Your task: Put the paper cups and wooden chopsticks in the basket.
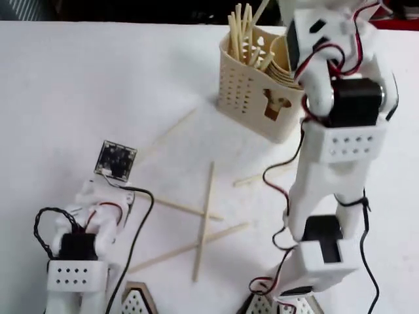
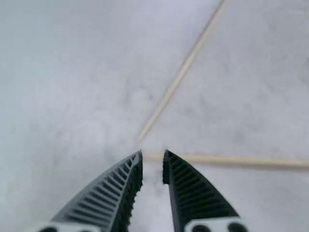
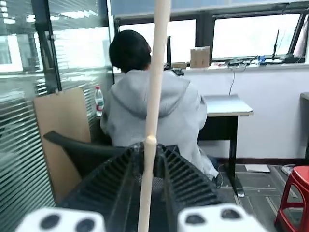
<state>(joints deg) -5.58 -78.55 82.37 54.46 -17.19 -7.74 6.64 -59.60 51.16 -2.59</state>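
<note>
**One chopstick gripped at the basket, five loose on the worktop**

The left gripper (image 2: pixel 152 162) hangs low over the white, matt worktop (image 1: pixel 78 78), well short of the basket (image 1: pixel 252 91) and to its left. Its ribbed dark fingers (image 2: pixel 120 188) stand a narrow slit apart with nothing between them. Just past their tips one thin pale stick (image 2: pixel 231 160) lies crosswise and another (image 2: pixel 181 72) slants away.

Five loose chopsticks (image 1: pixel 204 219) lie scattered between the arms' bases and the basket. Three cross one another in a loose star, one lies alone close under the basket's near wall, and one lies off its left corner. Bare worktop spreads wide to the basket's left.

The basket is cream plastic, boxy, with slotted walls. It holds an upright bundle of chopsticks (image 1: pixel 241 29) and nested paper cups (image 1: pixel 283 69) against its right side. The right arm leans over that side. The right gripper (image 3: pixel 149 150) is clamped on a held chopstick (image 3: pixel 155 96), a round wooden rod standing upright between the ribbed fingers.
</note>
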